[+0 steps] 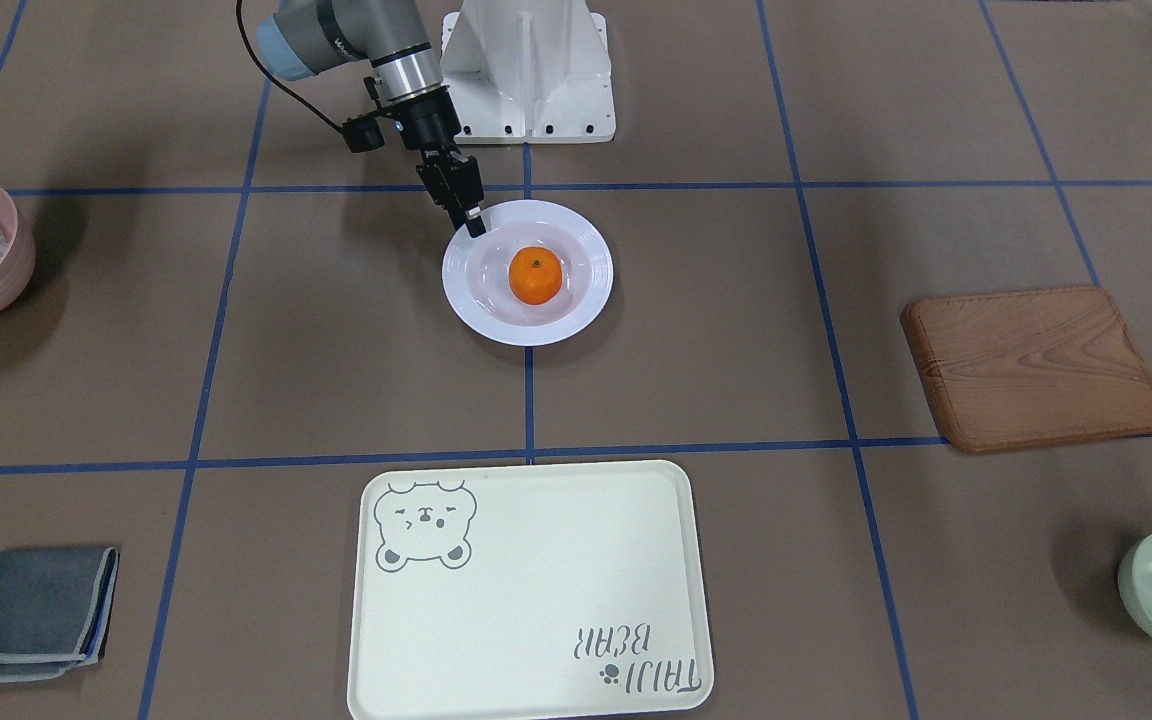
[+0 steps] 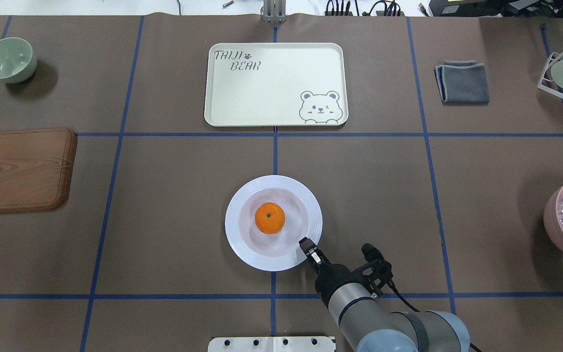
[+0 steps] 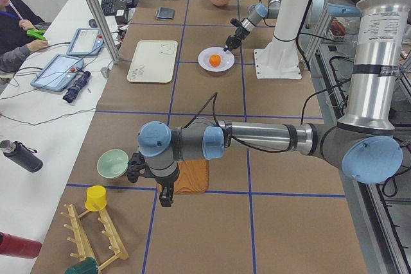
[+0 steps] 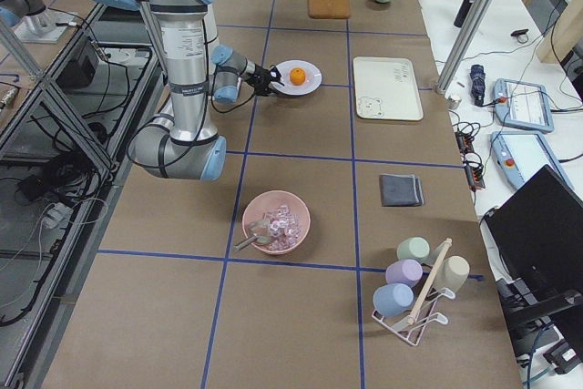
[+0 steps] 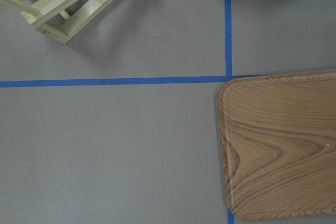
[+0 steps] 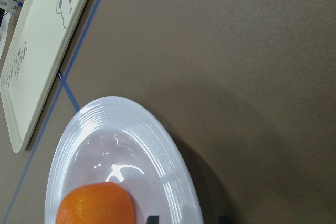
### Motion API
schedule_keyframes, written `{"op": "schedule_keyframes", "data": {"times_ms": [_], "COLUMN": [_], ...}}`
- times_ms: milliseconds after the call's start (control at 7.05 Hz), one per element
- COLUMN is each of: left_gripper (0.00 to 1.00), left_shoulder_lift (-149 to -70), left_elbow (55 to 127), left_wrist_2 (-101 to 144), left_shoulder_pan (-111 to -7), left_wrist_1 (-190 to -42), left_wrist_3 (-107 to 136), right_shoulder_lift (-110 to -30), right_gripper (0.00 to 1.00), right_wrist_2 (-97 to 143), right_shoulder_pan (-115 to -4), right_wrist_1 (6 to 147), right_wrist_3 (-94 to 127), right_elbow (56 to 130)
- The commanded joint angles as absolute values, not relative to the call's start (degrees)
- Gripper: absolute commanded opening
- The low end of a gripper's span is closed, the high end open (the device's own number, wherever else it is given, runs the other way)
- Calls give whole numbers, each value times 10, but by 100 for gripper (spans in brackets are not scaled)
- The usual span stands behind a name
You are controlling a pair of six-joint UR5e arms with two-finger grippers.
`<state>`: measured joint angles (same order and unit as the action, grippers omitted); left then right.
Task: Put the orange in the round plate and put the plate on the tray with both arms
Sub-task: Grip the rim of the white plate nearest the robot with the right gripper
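The orange (image 2: 269, 218) is being cradled in the well of the round plate (image 2: 242, 244), which is being borne by the bench (image 2: 164, 220) near its middle, across a blue tape line (image 2: 274, 156). The plate's rim on the robot's side is being straddled by the right pincer (image 2: 305, 243). In the right wrist view its fingers (image 6: 153, 219) are being shown spread, one over the ridged rim and the other outside it. Whether the rim is being touched cannot be told. The tray (image 2: 271, 83) is being seen well apart from the plate, at the bench's far side from the robot. The left pincer (image 3: 166, 196) is being held high by the wooden board (image 3: 191, 176), near the green bowl (image 3: 112, 163). It is being shown by the side view alone, so whether it is spread or pressed together cannot be told.
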<state>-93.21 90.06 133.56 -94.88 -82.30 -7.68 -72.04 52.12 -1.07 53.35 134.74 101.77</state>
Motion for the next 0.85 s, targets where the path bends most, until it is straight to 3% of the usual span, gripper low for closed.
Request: {"op": "schedule_keyframes", "data": {"times_ms": [0, 142, 284, 426, 710], "left_gripper": [98, 98, 98, 98, 98], "left_shoulder_lift": [-932, -932, -932, -932, -932], "left_elbow": [903, 903, 904, 904, 904], "left_wrist_2": [1338, 1338, 1338, 1338, 1338], "left_shoulder_pan": [-949, -949, -949, -949, -949], "left_wrist_1": [-823, -823, -823, -823, -823], "left_wrist_3": [-76, -76, -76, -77, -77], "right_shoulder_lift": [-704, -691, -689, -689, -690], "right_gripper": [48, 48, 29, 4, 0], "right_wrist_2": [521, 521, 521, 520, 510], "right_shoulder_pan": [-18, -23, -24, -24, -25], "right_wrist_1": [534, 534, 534, 534, 527], "right_wrist_3": [1353, 1354, 1361, 1368, 1378], "right_elbow": [1001, 987, 986, 984, 988]}}
